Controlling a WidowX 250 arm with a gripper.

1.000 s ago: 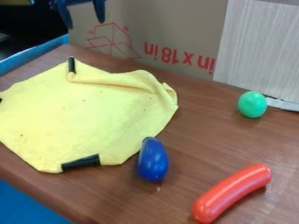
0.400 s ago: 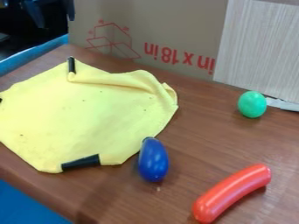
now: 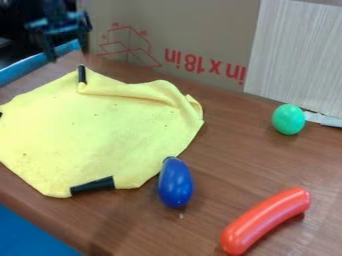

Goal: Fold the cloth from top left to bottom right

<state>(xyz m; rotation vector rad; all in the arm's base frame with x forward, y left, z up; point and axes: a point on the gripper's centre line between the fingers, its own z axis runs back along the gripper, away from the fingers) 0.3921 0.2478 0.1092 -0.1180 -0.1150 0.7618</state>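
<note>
- Camera view: jaws released, beyond the yellow cloth (image 3: 93,130), which lies spread on the counter (image 3: 224,150).
- Likely step: lining up a grasp.
- Next: lower and pinch the black-banded corner (image 3: 81,75).

The brown table (image 3: 234,155) carried a yellow cloth (image 3: 93,130) at left, a blue toy (image 3: 176,184) by its lower-right edge, a green round toy (image 3: 288,119) at right and a curved red toy (image 3: 264,220) at lower right.

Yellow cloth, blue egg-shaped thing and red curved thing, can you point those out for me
Yellow cloth (image 3: 93,130): camera view, middle of its upper face.
Blue egg-shaped thing (image 3: 176,185): camera view, middle of its body.
Red curved thing (image 3: 267,218): camera view, midway along its length.
</note>
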